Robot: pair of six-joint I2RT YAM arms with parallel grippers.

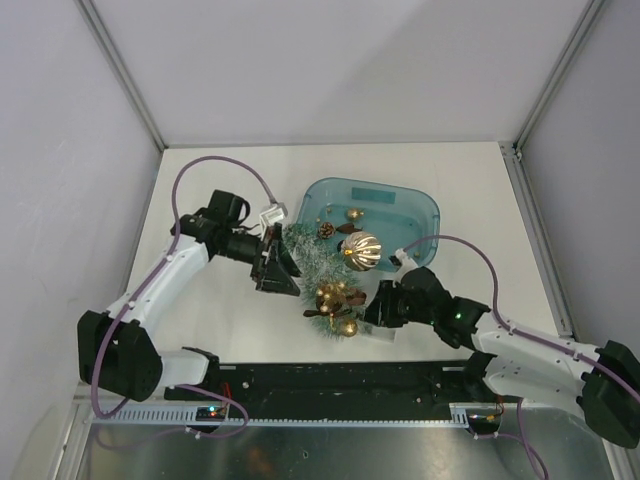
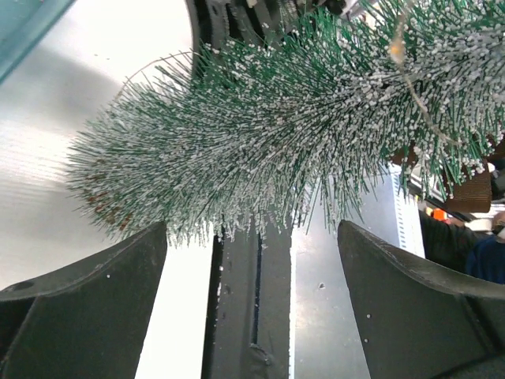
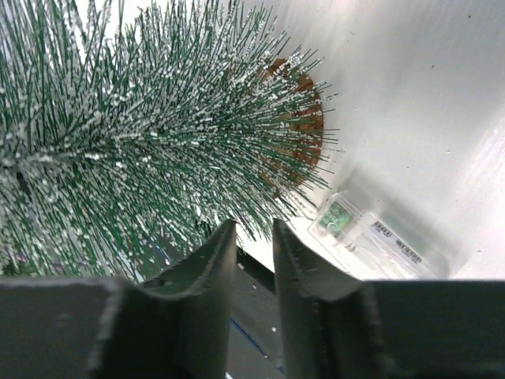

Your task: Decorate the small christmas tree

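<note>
We have the small christmas tree (image 1: 308, 260) standing upright on the table (image 1: 200, 200), just in front of the tub (image 1: 425, 200). It sits between our arms, so either can reach it. Gold ornaments (image 1: 335, 297) sit among its branches. Our left pincer (image 2: 252, 229) gapes wide beside the needles, grasping nothing, perhaps ready to steady it. Our right pincer (image 3: 254, 225) is barely parted and empty, near the wooden base (image 3: 304, 118).
</note>
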